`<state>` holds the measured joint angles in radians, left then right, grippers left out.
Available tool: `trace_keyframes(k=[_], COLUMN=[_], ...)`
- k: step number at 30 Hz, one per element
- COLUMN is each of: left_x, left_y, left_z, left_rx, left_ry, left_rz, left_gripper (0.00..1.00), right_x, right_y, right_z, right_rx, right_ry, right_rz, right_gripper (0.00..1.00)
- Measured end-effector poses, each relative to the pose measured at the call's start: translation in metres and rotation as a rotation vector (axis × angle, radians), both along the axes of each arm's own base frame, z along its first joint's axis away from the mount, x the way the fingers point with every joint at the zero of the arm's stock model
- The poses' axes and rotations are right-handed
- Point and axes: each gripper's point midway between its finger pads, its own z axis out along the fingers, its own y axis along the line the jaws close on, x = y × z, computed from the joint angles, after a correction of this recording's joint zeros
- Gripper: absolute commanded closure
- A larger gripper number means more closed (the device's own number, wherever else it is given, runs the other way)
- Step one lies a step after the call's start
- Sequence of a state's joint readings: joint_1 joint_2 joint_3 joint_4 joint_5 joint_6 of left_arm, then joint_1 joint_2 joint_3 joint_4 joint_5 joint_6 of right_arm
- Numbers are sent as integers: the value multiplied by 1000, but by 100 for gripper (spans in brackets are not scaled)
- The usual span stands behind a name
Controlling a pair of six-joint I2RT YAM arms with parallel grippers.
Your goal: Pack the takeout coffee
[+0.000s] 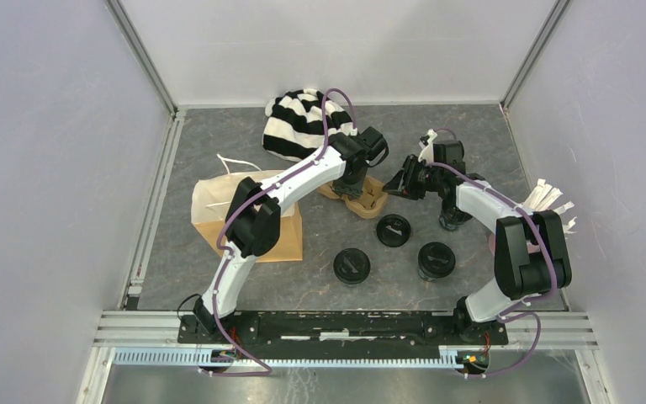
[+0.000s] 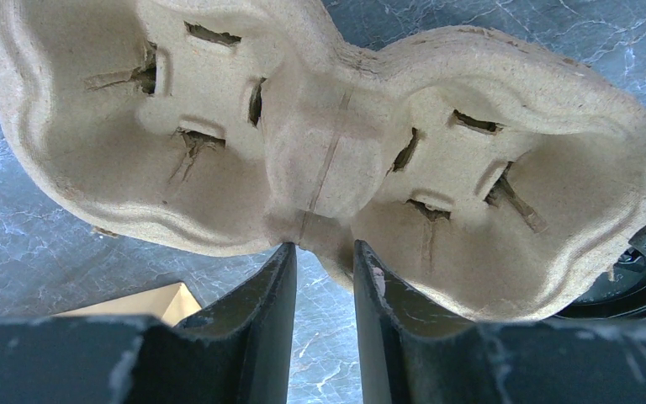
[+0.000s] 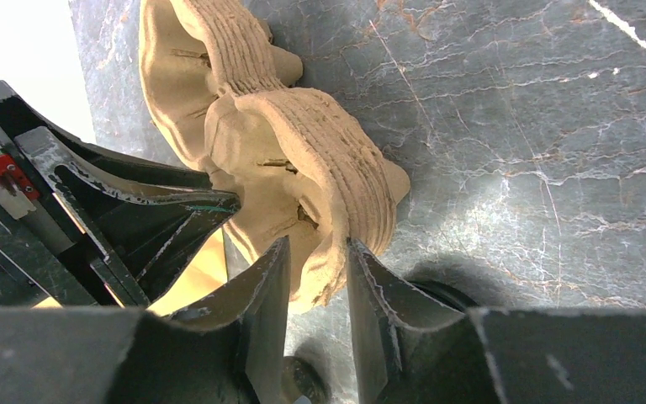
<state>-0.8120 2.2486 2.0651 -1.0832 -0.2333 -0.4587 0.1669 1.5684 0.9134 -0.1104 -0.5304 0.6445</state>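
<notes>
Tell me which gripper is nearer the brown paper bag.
Left. The left gripper is open at the cardboard carrier's middle, just right of the bag; the right gripper is open at the carrier's right end, farther away.

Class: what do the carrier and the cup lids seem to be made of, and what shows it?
Carrier: moulded paper pulp, matt tan; the surface is fibrous and the slot edges are ragged. Lids: probably plastic, smooth black with raised moulding; they are too small in the top view to be sure.
</notes>
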Motion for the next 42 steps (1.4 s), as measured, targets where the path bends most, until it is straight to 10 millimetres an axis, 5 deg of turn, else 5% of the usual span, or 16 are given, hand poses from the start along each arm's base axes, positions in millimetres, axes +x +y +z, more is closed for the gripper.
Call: trace_keyframes(k=[16, 27, 42], left_x=[0, 0, -1], left_y=[0, -2, 0], left_z=[0, 0, 0], left_rx=[0, -4, 1], left_ry=[0, -4, 1], left_rz=[0, -2, -2], left_gripper=[65, 65, 66], right_x=[3, 2, -5], right_y=[6, -9, 3], right_z=[6, -6, -3], right_rx=[49, -26, 19], right_ry=[-19, -13, -4], right_rz=[8, -2, 47], right_gripper=[64, 64, 69])
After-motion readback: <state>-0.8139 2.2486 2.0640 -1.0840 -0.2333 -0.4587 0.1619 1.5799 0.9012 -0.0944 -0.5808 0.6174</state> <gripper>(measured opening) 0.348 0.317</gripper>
